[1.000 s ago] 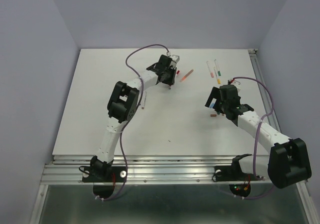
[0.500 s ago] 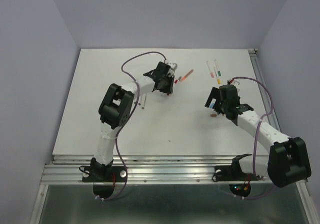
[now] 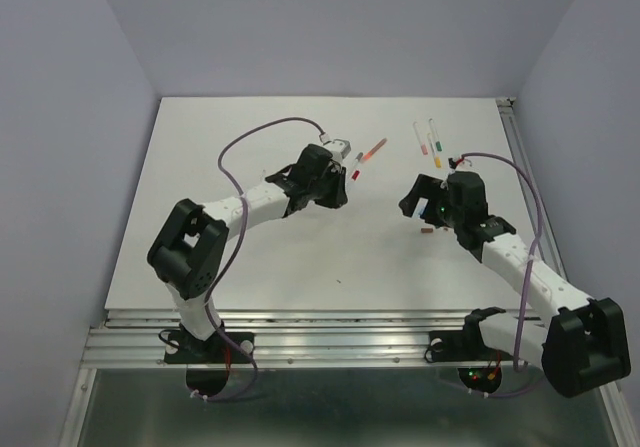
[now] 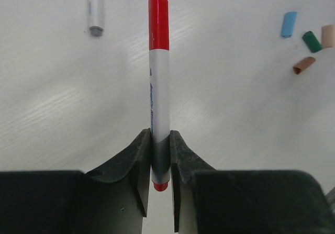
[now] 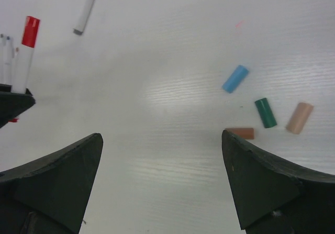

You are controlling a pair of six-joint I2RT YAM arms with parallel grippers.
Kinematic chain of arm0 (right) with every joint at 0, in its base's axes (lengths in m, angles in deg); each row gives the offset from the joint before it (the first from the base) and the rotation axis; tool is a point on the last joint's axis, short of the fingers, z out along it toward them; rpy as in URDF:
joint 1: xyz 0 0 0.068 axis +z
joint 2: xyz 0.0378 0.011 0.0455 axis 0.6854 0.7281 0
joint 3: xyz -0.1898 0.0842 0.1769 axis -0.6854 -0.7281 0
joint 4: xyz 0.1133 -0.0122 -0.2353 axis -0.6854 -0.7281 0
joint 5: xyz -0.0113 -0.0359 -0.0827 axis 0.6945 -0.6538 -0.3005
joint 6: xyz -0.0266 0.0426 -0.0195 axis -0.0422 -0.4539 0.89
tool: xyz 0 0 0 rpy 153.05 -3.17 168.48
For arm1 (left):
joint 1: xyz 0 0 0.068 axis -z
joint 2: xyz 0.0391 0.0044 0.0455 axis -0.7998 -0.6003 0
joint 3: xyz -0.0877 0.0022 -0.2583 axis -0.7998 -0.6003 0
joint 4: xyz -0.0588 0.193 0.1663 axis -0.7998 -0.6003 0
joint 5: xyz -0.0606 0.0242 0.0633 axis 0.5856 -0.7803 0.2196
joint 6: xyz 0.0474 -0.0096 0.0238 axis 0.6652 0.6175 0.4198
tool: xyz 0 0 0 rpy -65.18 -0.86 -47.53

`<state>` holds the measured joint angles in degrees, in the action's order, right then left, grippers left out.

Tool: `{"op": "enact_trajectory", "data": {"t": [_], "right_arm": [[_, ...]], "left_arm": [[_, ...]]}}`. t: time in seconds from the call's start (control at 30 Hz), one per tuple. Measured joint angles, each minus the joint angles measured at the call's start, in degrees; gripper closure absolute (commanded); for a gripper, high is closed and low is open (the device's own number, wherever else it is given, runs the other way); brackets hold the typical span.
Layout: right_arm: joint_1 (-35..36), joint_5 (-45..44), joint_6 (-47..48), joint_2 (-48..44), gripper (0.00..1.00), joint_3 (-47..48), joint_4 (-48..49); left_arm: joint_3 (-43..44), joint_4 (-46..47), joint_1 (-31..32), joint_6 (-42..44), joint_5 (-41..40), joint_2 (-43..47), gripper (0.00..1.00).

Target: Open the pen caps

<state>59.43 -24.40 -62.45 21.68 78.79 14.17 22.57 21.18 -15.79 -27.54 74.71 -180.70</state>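
With the left pincer (image 4: 159,140) clamping the pen (image 4: 158,87) only near its tail, any pull on the red cap by the gaping, empty right pincer may slip it.

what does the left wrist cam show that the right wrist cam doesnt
Only the left wrist view: the blue print along the red-capped pen. Only the right wrist view: the right claw, wide open, holding nothing. Both: the left claw pinching that pen low on its barrel, a second white pen, and four loose caps: blue, green, peach, brown.
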Motion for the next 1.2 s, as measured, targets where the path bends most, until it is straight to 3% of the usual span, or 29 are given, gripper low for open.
{"op": "enact_trajectory", "data": {"t": [0.17,0.3,0.53,0.83,1.2], "right_arm": [[0.0,11.69,-3.17,-2.32,0.0,-3.52,8.76],[0.0,19.06,-9.88,-1.29,0.0,-5.09,17.35],[0.37,22.03,-15.72,0.57,0.03,-5.09,24.22],[1.2,21.31,-16.87,0.72,0.27,-5.09,24.02],[1.88,18.78,-17.79,0.76,0.66,-5.09,22.95]], "left_arm": [[-10.1,8.81,5.97,-5.09,1.14,8.07,1.0],[-13.99,15.19,11.74,-10.49,1.86,9.42,1.0],[-16.39,23.85,15.15,-18.71,1.79,9.31,1.0],[-17.38,27.58,16.26,-22.03,1.64,9.31,1.0],[-17.44,28.83,16.35,-22.71,1.38,9.33,1.0]]}}
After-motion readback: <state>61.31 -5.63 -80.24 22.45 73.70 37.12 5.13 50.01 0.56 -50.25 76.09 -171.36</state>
